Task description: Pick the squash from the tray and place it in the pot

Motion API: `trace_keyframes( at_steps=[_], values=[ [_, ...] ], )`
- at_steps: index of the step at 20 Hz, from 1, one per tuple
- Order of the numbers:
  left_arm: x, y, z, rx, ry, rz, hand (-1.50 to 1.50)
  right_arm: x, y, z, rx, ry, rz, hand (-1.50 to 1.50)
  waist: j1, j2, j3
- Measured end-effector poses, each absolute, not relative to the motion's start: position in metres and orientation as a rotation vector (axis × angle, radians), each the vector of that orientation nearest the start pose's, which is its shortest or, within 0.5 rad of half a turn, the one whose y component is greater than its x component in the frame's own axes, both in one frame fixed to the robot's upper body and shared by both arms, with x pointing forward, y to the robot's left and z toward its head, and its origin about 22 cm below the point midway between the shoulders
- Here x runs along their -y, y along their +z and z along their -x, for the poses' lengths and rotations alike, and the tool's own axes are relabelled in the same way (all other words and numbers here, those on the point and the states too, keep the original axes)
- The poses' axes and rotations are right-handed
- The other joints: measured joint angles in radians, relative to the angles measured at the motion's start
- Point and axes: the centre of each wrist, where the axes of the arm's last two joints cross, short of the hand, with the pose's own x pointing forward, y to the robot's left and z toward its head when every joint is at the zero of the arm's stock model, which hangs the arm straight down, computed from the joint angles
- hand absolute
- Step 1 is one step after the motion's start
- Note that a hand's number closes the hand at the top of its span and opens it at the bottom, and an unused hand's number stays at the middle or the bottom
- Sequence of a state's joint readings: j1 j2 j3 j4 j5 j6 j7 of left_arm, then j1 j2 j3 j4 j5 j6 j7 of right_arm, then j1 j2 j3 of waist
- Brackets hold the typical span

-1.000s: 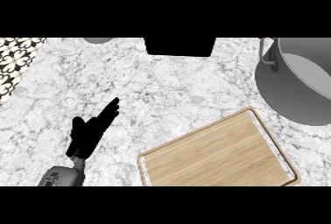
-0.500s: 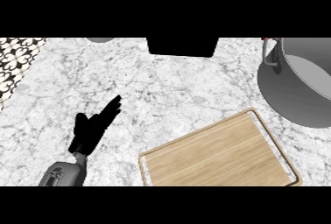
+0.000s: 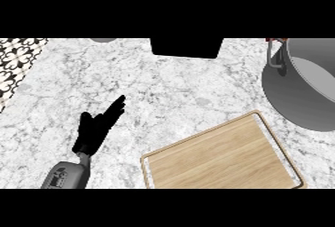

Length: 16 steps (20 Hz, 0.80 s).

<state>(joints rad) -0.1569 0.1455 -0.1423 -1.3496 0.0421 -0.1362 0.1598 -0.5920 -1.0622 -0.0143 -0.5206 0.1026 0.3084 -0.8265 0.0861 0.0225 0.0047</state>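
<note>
A wooden tray (image 3: 222, 155) lies at the lower right of the marble counter, its surface bare. No squash shows anywhere in the head view. The grey pot (image 3: 302, 84) stands at the right edge, with a handle (image 3: 276, 53) on its near-left side and only part of it in frame. My left hand (image 3: 97, 128) rests open at the lower left, fingers straight and pointing up and to the right, well apart from the tray. My right hand does not appear.
A black block (image 3: 186, 47) sits at the top middle of the counter. A patterned black-and-white tile strip (image 3: 16, 62) runs along the upper left. A small grey round shape (image 3: 103, 40) peeks in at the top edge.
The view has shifted slightly, so the pot and tray sit a little lower and further right. The left hand keeps its open pose.
</note>
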Motion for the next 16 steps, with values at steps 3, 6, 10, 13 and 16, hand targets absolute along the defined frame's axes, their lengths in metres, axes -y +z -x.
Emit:
trace_keyframes(
  at_steps=[3, 6, 10, 13, 16],
  values=[
    [-0.218, -0.012, -0.279, 1.294, -0.341, 0.104, 0.0, 0.531, 0.168, -0.318, 1.695, 0.892, 0.633, 1.5, -0.006, -0.001, -0.001],
    [-0.221, -0.014, -0.276, 1.284, -0.337, 0.099, 0.0, 0.512, 0.162, -0.338, 1.67, 0.974, 0.632, 1.5, -0.013, -0.003, -0.001],
    [-0.22, -0.012, -0.277, 1.293, -0.338, 0.104, 0.0, 0.49, 0.155, -0.358, 1.597, 1.111, 0.75, 1.5, -0.013, -0.003, -0.002],
    [-0.22, -0.013, -0.276, 1.295, -0.344, 0.103, 0.0, 0.477, 0.148, -0.369, 1.512, 1.23, 0.862, 1.5, -0.013, -0.001, -0.002],
    [-0.217, -0.014, -0.278, 1.298, -0.341, 0.102, 0.0, 0.46, 0.135, -0.38, 1.403, 1.311, 0.901, 1.5, -0.012, 0.001, -0.003]
  ],
)
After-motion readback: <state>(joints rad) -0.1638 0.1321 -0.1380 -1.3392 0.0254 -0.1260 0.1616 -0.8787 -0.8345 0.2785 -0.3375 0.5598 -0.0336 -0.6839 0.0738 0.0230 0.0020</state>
